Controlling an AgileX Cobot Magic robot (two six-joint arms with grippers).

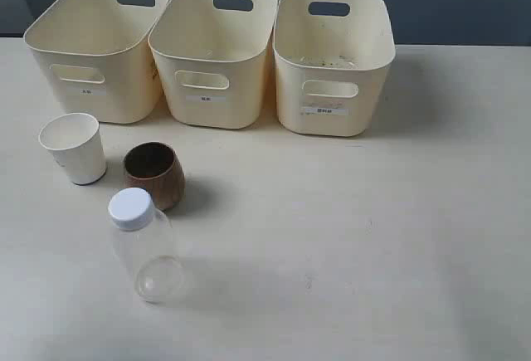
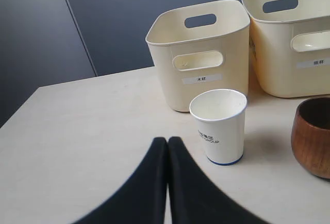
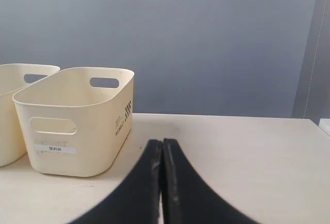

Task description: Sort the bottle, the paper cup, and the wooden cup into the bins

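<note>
The clear bottle (image 1: 148, 249) with a white cap stands upright at the front left of the table. Behind it sit the brown wooden cup (image 1: 154, 175) and, further left, the white paper cup (image 1: 74, 148). Three cream bins stand in a row at the back: left (image 1: 95, 46), middle (image 1: 214, 50), right (image 1: 332, 58). Neither gripper shows in the exterior view. My left gripper (image 2: 168, 140) is shut and empty, a short way from the paper cup (image 2: 219, 125), with the wooden cup (image 2: 312, 136) beside it. My right gripper (image 3: 162, 142) is shut and empty, near the right bin (image 3: 75, 118).
The pale table (image 1: 373, 236) stretches bare to the right of the cups. A dark wall (image 3: 206, 38) rises behind the bins. Each bin carries a small front label (image 2: 201, 79).
</note>
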